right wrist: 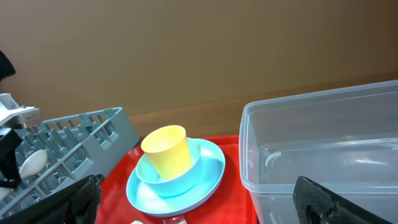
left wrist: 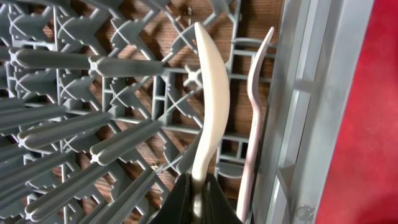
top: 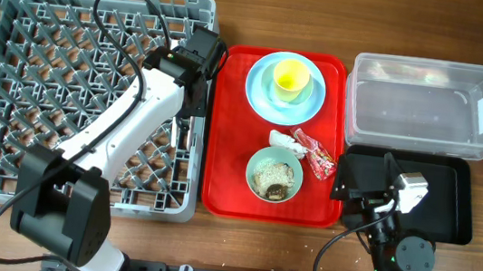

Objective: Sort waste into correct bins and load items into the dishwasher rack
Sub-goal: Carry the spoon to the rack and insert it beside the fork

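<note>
Left wrist view: a white plastic spoon [left wrist: 211, 93] is clamped by its handle end between the closed fingers of the left gripper [left wrist: 198, 190], inside the grey dishwasher rack [left wrist: 62, 62] close to its right wall. The spoon is seen edge-on, cream-white, smooth and curved, with its bowl end pointing away from the fingers. A pale pink plastic fork [left wrist: 254, 118], thinner and duller, is lodged just right of it against that wall. The right gripper [right wrist: 205, 208] is spread wide with nothing between its fingers, over the black tray [top: 453, 201] and near the clear tub [top: 428, 102].
</note>
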`<state>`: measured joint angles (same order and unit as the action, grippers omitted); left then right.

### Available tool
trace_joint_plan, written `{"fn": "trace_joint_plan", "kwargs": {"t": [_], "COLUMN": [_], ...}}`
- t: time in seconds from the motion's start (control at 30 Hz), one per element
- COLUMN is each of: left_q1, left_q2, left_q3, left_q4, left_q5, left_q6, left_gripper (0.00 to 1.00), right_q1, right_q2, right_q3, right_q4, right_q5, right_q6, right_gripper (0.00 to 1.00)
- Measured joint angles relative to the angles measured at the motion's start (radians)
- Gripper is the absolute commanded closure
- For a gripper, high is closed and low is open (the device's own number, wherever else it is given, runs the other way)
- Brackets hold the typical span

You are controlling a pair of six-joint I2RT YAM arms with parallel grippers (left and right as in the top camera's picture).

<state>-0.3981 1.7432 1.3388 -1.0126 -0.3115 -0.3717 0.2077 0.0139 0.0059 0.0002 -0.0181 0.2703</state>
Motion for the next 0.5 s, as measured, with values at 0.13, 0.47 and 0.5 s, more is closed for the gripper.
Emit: {"fn": "trace_joint_plan", "kwargs": {"t": [0.13, 0.47, 0.5], "left_q1": [0.000, -0.008, -0.008], "left_q2": [0.000, 0.000, 0.000], "left_q3": [0.000, -0.001, -0.001], "left_q4": [-0.008, 0.031, 0.035], "left_q5": [0.006, 0.040, 0.042], "left_q6": [0.000, 0.038, 0.038], "left_gripper": [0.96, 0.96, 0.94], "right_q1": [0.000, 0.000, 0.000], "right_q2": [0.000, 0.000, 0.000], "right_q3": [0.000, 0.000, 0.000], "right_q4": [0.000, 0.000, 0.000], "right_q5": [0.000, 0.000, 0.000], "right_q6": [0.000, 0.000, 0.000], "right_gripper": [0.00, 0.00, 0.00]}}
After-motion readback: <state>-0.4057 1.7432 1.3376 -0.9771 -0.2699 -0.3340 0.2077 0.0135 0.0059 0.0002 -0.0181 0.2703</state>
